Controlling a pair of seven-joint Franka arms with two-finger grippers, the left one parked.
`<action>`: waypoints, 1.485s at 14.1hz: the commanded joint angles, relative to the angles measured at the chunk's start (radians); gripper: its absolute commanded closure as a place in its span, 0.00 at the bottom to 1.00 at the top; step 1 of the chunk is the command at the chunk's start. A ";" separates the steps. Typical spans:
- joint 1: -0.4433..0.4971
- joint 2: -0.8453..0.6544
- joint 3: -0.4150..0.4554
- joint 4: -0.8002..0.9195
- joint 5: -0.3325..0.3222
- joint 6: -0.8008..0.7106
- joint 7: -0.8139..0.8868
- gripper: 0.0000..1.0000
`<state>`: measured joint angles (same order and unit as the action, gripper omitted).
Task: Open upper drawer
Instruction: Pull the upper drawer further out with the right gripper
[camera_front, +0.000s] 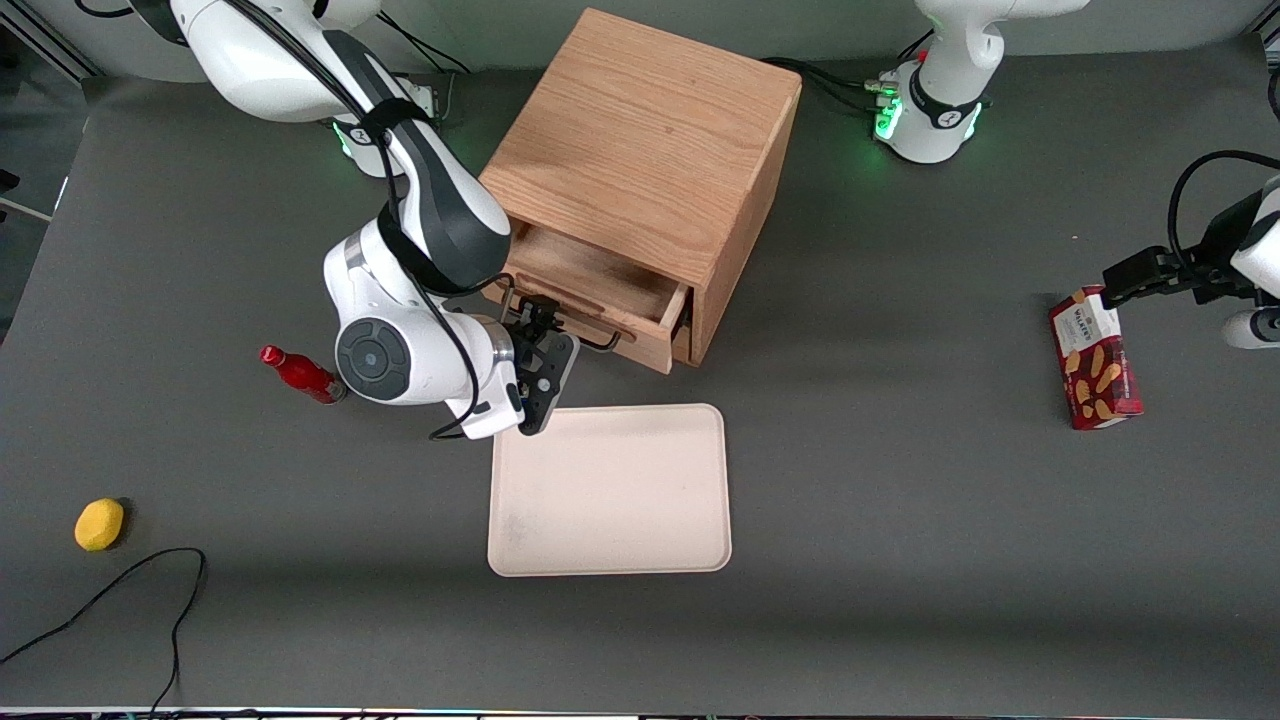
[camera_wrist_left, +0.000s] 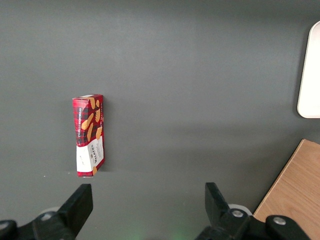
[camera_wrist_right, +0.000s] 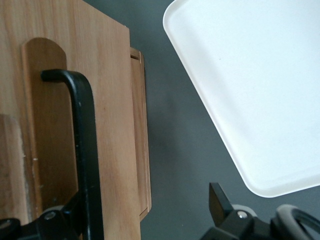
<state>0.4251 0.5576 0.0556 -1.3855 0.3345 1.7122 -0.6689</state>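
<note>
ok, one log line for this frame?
task: open upper drawer | upper drawer: partly out | gripper: at handle, open | tray: in front of cabinet

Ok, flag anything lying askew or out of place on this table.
The red bottle lies on its side beside the working arm. The cookie box lies flat too. The upper drawer stands partly open, the gripper at its handle.
</note>
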 joint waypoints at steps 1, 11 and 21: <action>-0.015 0.036 0.001 0.060 0.017 0.000 -0.020 0.00; -0.042 0.079 0.001 0.117 0.011 0.001 -0.023 0.00; -0.075 0.102 0.001 0.161 0.009 0.001 -0.026 0.00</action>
<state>0.3658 0.6364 0.0554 -1.2650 0.3345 1.7178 -0.6690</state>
